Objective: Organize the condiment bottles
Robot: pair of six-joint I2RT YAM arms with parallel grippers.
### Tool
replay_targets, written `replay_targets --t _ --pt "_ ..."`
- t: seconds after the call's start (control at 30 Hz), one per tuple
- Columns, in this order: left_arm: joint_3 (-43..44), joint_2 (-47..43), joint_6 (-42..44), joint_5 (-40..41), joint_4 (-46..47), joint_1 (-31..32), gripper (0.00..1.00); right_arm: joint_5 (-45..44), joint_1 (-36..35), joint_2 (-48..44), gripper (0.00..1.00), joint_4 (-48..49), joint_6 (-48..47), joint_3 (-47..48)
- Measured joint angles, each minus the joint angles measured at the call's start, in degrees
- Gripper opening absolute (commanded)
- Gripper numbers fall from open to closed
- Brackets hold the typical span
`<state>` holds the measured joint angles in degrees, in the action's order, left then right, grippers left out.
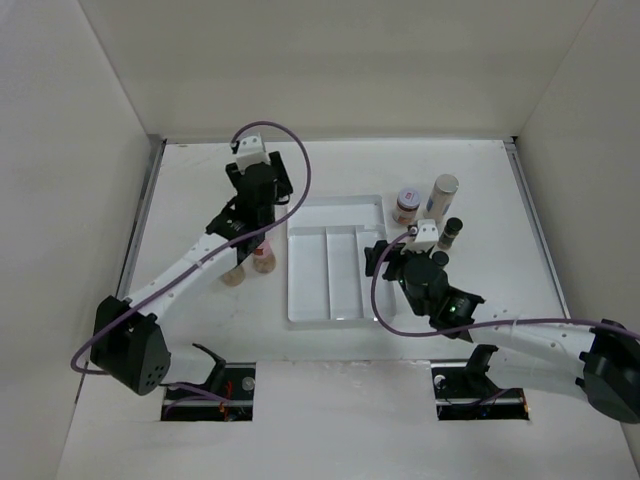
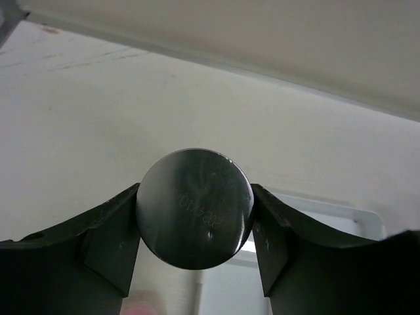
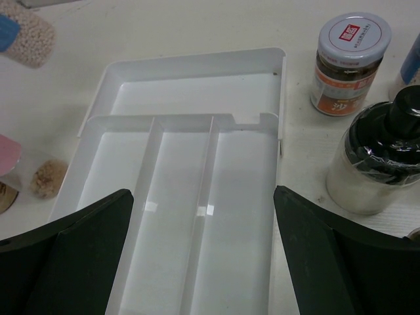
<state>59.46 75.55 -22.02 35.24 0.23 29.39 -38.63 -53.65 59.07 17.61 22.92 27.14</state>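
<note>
The tray (image 1: 334, 262) holds nothing yet; left gripper (image 2: 195, 226) clamps one bottle (image 2: 194, 209); right gripper (image 3: 203, 259) gapes wide; every bottle remains outside.

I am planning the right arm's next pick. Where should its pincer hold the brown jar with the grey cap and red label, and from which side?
Probably grip the brown jar around its round body below the grey cap, coming from the tray side. It stands upright, and that side is bare table. The dark-topped jar crowds its near right. The right pincer is open.
</note>
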Motion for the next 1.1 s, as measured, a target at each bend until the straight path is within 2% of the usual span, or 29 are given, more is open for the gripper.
replay_targets --t 0.27,0.47,0.63,0.7,0.8,0.9,1.0,1.1 --pt "5.03 10.67 0.66 -1.42 3.28 8.55 0.36 0.09 0.81 -0.20 0.95 0.02 0.22 0.00" --pt "5.07 18.43 1.20 -1.62 3.41 10.03 0.36 0.09 0.85 -0.22 0.96 0.04 0.48 -0.39" --pt "5.09 20.72 1.77 -1.20 3.89 10.01 0.37 0.09 1.29 -0.22 0.96 0.02 0.50 -0.98" --pt "5.09 21.00 2.10 -0.79 4.15 10.05 0.44 0.11 1.66 -0.35 0.98 0.00 0.52 -1.01" --pt "5.07 21.18 2.23 -0.50 4.68 10.08 0.67 0.35 2.99 -1.64 1.00 -0.15 0.68 -1.03" --pt "4.98 21.27 2.60 0.31 6.19 10.14 0.83 0.33 5.55 -4.39 1.00 -1.27 0.90 -0.68" --pt "4.50 21.11 2.54 0.83 8.70 10.21 0.92 0.37 8.87 -5.62 1.00 -6.86 1.14 3.63" --pt "2.49 19.74 2.58 1.03 9.86 10.58 0.96 1.36 13.64 -4.96 1.00 -11.06 0.98 10.54"
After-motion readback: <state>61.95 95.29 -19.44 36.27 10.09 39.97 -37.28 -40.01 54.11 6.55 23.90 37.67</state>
